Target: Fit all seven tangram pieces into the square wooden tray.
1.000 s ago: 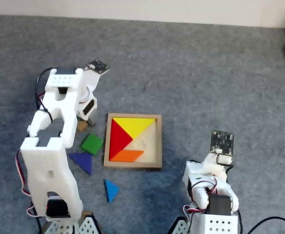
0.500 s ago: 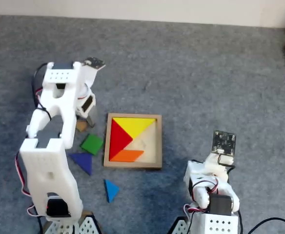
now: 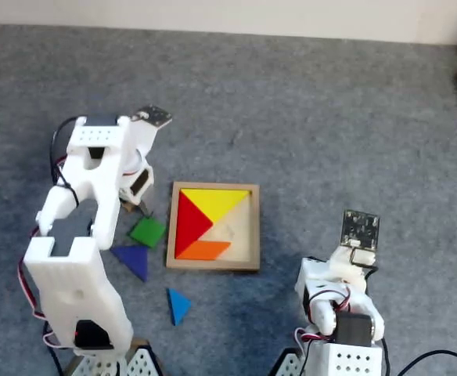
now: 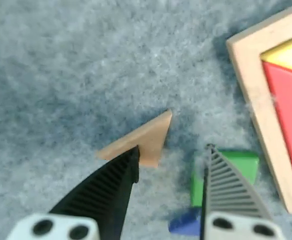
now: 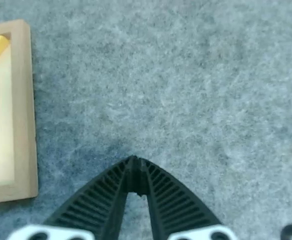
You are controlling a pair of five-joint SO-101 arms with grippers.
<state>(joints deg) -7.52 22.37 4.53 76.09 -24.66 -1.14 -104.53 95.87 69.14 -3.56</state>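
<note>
Left gripper (image 4: 172,149) is spread wide and holds nothing, low over the grey carpeted desk (image 3: 330,117) just left of the tray. One fingertip sits at the near edge of the tan triangle (image 4: 146,140), the other over the green square (image 4: 243,162); contact can't be judged. Tan triangle lies flat, apart from the wooden tray (image 3: 213,265) rim, with a strip of open carpet between. Green square is just beside the tray's left rim. A dark blue triangle (image 3: 132,258) lies next to the green square, and a small blue triangle (image 3: 178,304) sits below the tray's lower left corner, apart from it.

In the tray: red triangle (image 3: 189,223) against the left rim, yellow triangle (image 3: 217,202) along the top rim, orange piece (image 3: 205,250) at the bottom. The right part of the tray floor (image 3: 236,235) is bare.

Right gripper (image 5: 136,162) is closed, holding nothing, over open carpet to the right of the tray rim (image 5: 23,100).
</note>
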